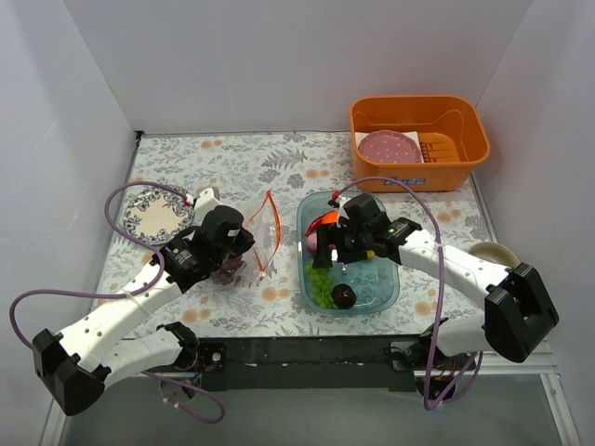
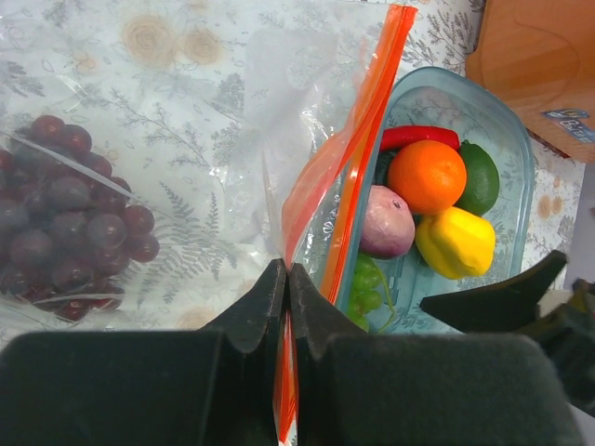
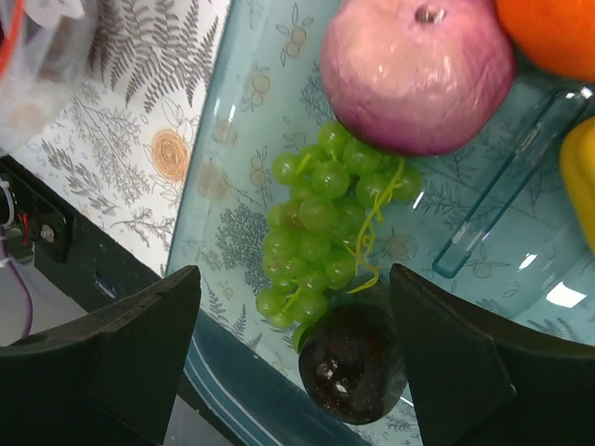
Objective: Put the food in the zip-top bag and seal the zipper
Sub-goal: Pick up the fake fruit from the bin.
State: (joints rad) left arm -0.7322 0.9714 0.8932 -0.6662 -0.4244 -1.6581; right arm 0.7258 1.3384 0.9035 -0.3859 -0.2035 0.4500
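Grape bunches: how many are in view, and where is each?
2. The dark purple grapes lie inside the zip-top bag; the green grapes sit in the blue tray, between the purple onion and the dark plum. A further bunch could be hidden from these views.

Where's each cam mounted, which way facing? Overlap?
Top external: above, behind the robot, facing down at the table; left arm, right arm visible.
Left wrist: on the left arm, facing along the shut left tool pinching the zipper; dark purple grapes left, tray right.
Right wrist: facing down into the tray at green grapes, dark plum, purple onion; open right tool frames them.
Shared: both wrist views catch the purple onion and green grapes.
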